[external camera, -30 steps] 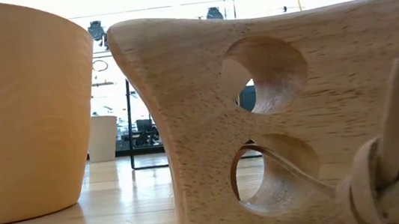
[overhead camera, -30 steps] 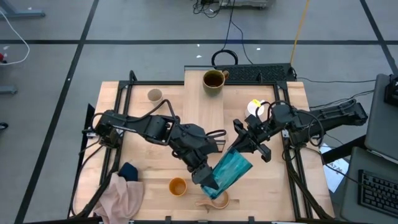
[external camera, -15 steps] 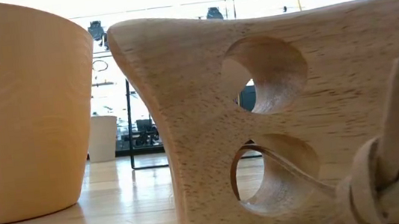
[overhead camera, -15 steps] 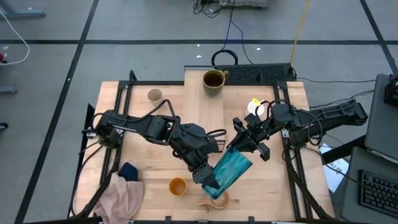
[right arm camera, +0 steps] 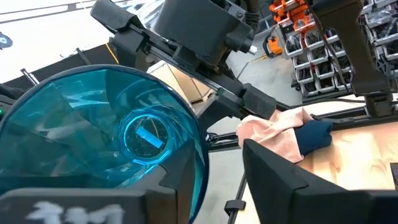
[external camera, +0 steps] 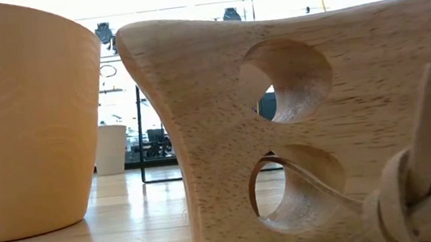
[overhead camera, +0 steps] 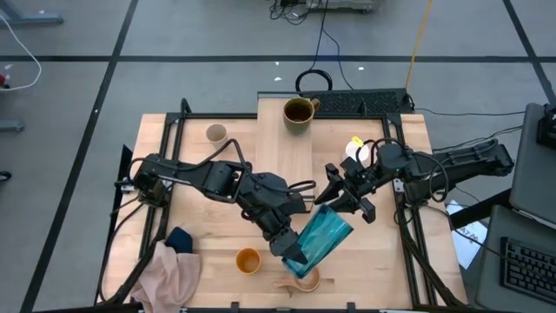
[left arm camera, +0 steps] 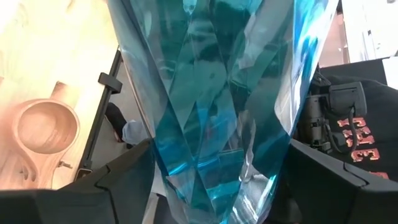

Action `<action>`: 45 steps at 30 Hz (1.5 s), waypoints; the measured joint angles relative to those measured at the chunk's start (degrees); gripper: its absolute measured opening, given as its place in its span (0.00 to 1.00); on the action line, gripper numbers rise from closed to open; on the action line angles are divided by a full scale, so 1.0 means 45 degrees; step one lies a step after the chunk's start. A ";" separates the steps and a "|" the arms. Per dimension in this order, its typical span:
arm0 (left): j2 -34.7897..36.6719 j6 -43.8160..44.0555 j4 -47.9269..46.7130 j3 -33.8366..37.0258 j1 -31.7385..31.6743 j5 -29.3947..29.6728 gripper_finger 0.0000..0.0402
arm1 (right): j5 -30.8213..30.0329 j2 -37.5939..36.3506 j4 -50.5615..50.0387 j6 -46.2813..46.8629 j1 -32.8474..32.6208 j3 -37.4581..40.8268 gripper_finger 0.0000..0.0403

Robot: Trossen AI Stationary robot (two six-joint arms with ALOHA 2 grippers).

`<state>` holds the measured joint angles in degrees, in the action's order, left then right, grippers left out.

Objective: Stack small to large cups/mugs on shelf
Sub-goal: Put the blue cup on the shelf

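My left gripper (overhead camera: 291, 250) is shut on the tall teal tumbler (overhead camera: 320, 239), which it holds tilted above the table's near middle. My right gripper (overhead camera: 347, 207) is open at the tumbler's mouth (right arm camera: 118, 137). The tan wooden handled cup (overhead camera: 300, 280) and the small orange cup (overhead camera: 248, 260) stand on the table near the front edge. The dark olive mug (overhead camera: 298, 114) stands on the shelf's plank top (overhead camera: 291, 152). The small beige cup (overhead camera: 215, 133) stands at the far left. The white mug (overhead camera: 356, 151) is partly hidden behind my right arm. My left gripper pinches the tumbler's narrow base end (left arm camera: 205, 186) between its two fingers (left arm camera: 93, 186), which lie across it. The tumbler is lifted clear and tilted, its mouth up toward the far right. My right gripper has the tumbler's rim (right arm camera: 196, 165) in its gap; I cannot tell whether it touches.
A pink cloth with a dark blue piece (overhead camera: 172, 261) lies at the near left corner. In the low view the wooden cup's holed handle (external camera: 322, 125) and the orange cup (external camera: 20, 119) fill the foreground. Black frame rails (overhead camera: 174, 139) run along the table's sides.
My right gripper has shifted a little toward the table's far edge at the tumbler's mouth. The tumbler and my left gripper have stayed in place.
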<state>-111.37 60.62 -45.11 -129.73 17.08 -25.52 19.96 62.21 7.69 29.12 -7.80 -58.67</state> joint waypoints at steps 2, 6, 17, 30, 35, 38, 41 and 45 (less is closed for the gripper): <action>0.0000 0.0000 0.0039 0.0000 0.0011 -0.0010 0.79 | 0.0236 -0.0063 -0.0050 0.0034 0.0006 0.0005 0.35; 0.0000 0.0015 0.0059 0.0000 0.0019 -0.0053 0.77 | 0.0240 -0.0300 -0.0340 0.0025 0.0011 0.0015 0.38; 0.0015 0.0022 0.0100 0.0000 0.0034 -0.0093 0.78 | 0.0218 -0.2175 -0.2750 -0.0356 0.0972 0.0019 0.39; 0.0131 -0.1751 -0.0140 0.0000 -0.0586 0.1090 0.77 | -0.0149 -0.4504 -0.5257 0.0018 0.1565 0.0019 0.39; 0.0794 -0.2949 -0.1111 -0.0005 -0.1051 0.2475 0.77 | -0.0469 -0.4952 -0.5779 0.0137 0.1565 0.0015 0.39; 0.1350 -0.3504 -0.2262 -0.0005 -0.1374 0.3585 0.77 | -0.0496 -0.5090 -0.5886 0.0351 0.1565 0.0015 0.39; 0.1979 -0.3987 -0.3179 -0.0005 -0.1641 0.4906 0.77 | -0.0498 -0.5155 -0.5882 0.0445 0.1565 0.0015 0.39; 0.2695 -0.4430 -0.4298 -0.0015 -0.1916 0.6745 0.77 | -0.0519 -0.5201 -0.5863 0.0697 0.1565 0.0015 0.39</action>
<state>-99.24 40.68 -64.45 -129.80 8.46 4.84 17.62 38.81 -18.70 32.25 -0.75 -58.61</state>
